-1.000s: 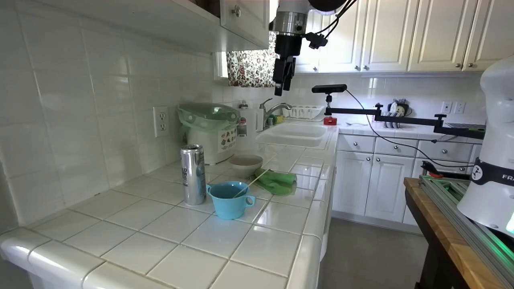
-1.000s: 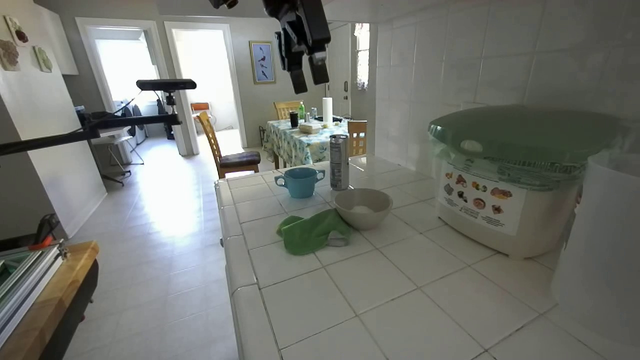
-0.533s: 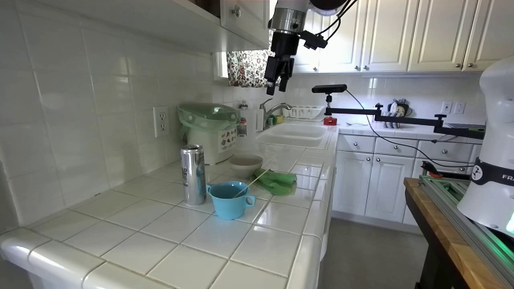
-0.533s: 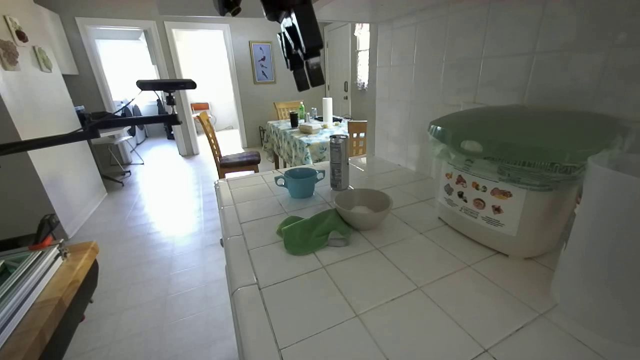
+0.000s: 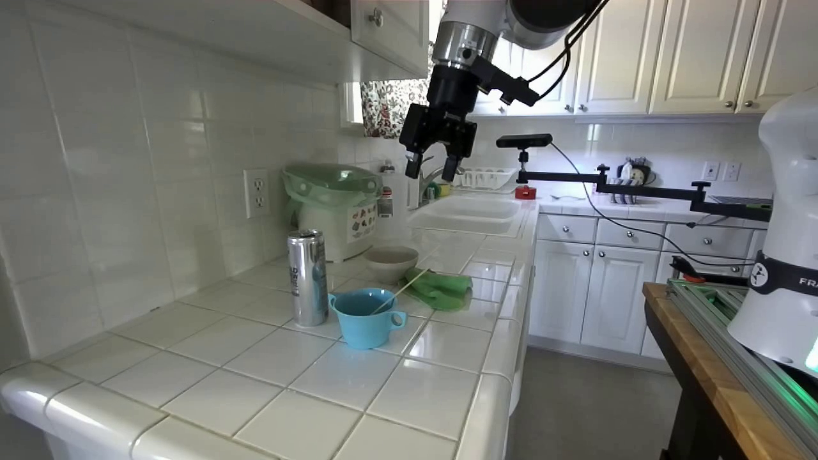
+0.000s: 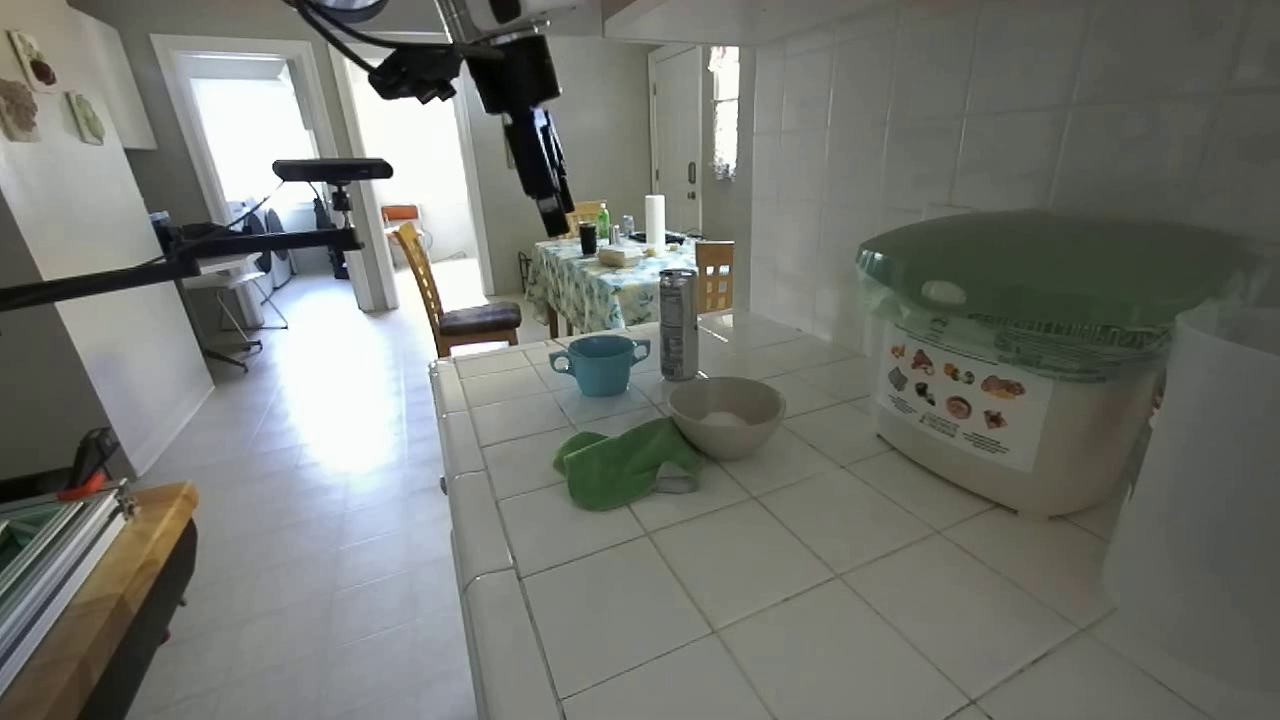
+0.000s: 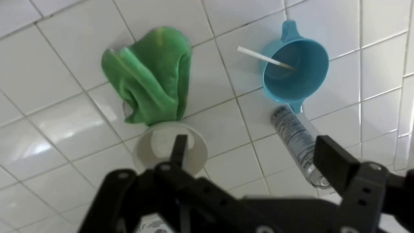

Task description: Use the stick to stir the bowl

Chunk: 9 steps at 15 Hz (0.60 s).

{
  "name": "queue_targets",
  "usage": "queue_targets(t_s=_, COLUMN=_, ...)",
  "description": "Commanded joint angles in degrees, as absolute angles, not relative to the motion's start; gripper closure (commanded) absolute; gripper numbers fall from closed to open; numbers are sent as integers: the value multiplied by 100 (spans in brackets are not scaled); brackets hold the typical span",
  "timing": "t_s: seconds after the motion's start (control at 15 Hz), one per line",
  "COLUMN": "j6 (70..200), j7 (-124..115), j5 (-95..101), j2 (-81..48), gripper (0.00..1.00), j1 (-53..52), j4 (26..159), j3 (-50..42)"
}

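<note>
jaws gape; below them, an exterior view shows the round light-blue bowl [image 6: 602,372], the wrist view also a thin pale stick [image 7: 264,58] inside; the black gripper [image 5: 432,171] slants.

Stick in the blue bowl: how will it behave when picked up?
The stick is thin and straight: probably light, fairly stiff. It leans out of the blue bowl, so a nudge could make it pivot or slide.

Arm base [image 5: 767,326]: set at right in an exterior view
Wrist [image 5: 468,41]: held high, tilted
Gripper [image 5: 432,167]: pointed down and slightly left there
Fingers [image 7: 334,161]: spread wide apart
</note>
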State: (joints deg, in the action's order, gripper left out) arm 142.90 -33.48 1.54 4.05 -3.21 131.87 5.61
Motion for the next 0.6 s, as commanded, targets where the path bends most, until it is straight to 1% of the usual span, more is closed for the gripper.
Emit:
queue_targets(t_s=0.0, j6=14785, j7=-3895, j5=-354, j2=573, gripper=0, j1=-325, j4=13700, j3=563)
queue_targets(t_s=0.33, j6=15543, j7=-4463, j5=-833, j2=315, gripper=0, j1=-343, j4=14111, j3=578)
queue_targets(t_s=0.53, j6=16070, j7=-4321, j5=-1264, j2=47, gripper=0, j1=-385, j4=14193, j3=555)
